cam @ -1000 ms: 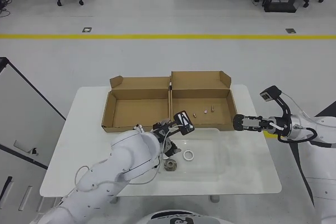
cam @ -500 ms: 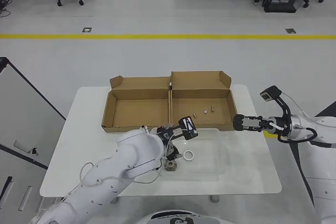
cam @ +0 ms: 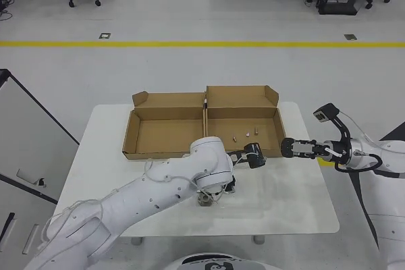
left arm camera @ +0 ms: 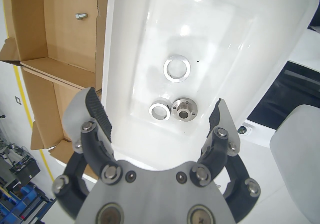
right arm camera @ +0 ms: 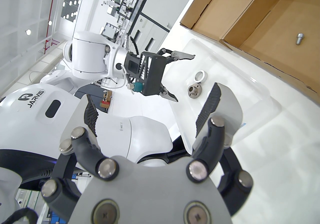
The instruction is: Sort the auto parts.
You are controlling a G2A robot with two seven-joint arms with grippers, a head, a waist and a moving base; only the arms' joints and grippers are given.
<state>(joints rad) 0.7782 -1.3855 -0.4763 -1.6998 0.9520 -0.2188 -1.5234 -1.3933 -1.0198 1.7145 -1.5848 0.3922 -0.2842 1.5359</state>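
Note:
Inside a clear plastic tray lie a large metal ring, a smaller ring and a flanged hub touching that smaller ring. My left gripper hangs open above the small ring and hub, holding nothing. It also shows side-on as the left gripper in the right wrist view, beside the small ring and the hub. My right gripper is open and empty, past the tray's right end, near the box corner. The left arm covers the left part of the tray from above.
A two-compartment cardboard box stands behind the tray. Its right compartment holds bolts, one bolt seen in the right wrist view. Its left compartment looks bare. White table lies free to the tray's right.
My left arm has swung rightward over the tray, its wrist now further right and covering the rings from above. The right arm has kept still.

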